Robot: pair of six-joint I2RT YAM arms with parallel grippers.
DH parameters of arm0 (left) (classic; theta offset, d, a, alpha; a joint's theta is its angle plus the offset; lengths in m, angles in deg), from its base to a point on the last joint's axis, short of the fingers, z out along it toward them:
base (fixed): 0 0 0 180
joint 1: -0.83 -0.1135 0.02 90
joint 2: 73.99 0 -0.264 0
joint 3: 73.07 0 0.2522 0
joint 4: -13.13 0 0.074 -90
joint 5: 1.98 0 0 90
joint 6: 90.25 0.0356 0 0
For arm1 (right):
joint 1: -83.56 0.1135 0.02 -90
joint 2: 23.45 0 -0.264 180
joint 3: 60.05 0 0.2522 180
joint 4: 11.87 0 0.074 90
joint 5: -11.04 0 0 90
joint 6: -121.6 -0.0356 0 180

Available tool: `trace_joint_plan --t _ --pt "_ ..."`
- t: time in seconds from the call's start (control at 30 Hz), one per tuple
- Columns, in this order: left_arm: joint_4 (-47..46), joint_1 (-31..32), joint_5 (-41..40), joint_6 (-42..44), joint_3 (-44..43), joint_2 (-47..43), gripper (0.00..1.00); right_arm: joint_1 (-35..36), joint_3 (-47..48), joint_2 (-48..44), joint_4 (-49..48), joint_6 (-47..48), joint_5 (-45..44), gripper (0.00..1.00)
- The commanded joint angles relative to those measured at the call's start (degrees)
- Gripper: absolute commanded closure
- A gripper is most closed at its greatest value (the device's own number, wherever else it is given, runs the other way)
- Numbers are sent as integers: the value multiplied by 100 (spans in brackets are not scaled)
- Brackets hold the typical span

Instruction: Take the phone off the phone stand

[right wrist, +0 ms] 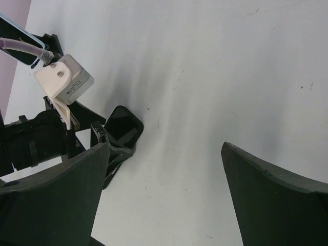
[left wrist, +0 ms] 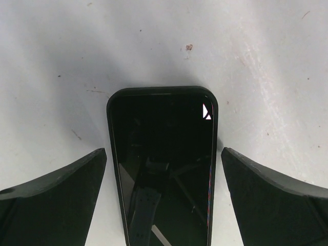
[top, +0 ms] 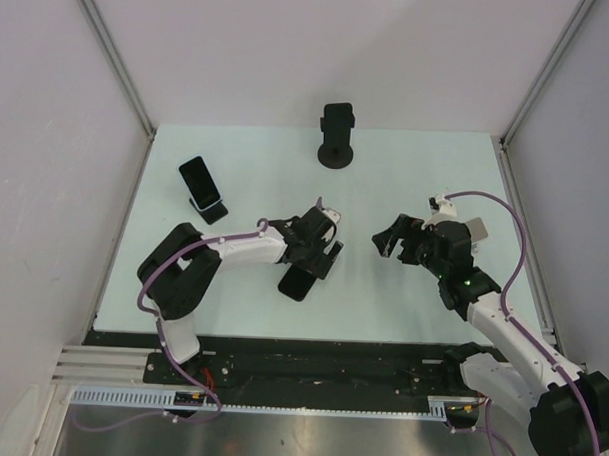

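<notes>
A black phone [top: 296, 283] lies flat on the table, screen up. My left gripper [top: 311, 260] straddles it with the jaws open. In the left wrist view the phone [left wrist: 161, 169] sits between the two fingers [left wrist: 61, 189], a strip of bare table showing on each side. My right gripper [top: 387, 241] hovers open to the right with nothing between its fingers [right wrist: 277, 195]. It faces the left gripper and the phone's end [right wrist: 123, 125]. A black phone stand [top: 337, 139] stands upright at the back centre.
Another phone [top: 198, 181] leans on a small stand [top: 213, 210] at the back left, and its edge [right wrist: 15, 25] shows in the right wrist view. White walls close off the table on three sides. The arm bases sit along the near edge.
</notes>
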Motion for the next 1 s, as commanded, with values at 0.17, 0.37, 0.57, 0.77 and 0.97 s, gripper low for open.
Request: trace_joint_plan --t 0.17,0.37,0.57,0.77,0.97 --pt "201 28 -117 23 -178 306 1 -62 106 -35 46 144 4 4" --pt "227 11 -372 -373 165 78 18 -71 106 -44 63 170 -5 4" --pt "228 -165 -592 -1119 753 -423 42 -80 106 -44 98 188 -31 4" --pt "307 -525 -812 -1691 1395 -1038 47 -106 106 -87 160 205 -58 4" --pt "342 -894 -909 -2113 1800 -1320 53 -115 106 -44 142 196 -75 4"
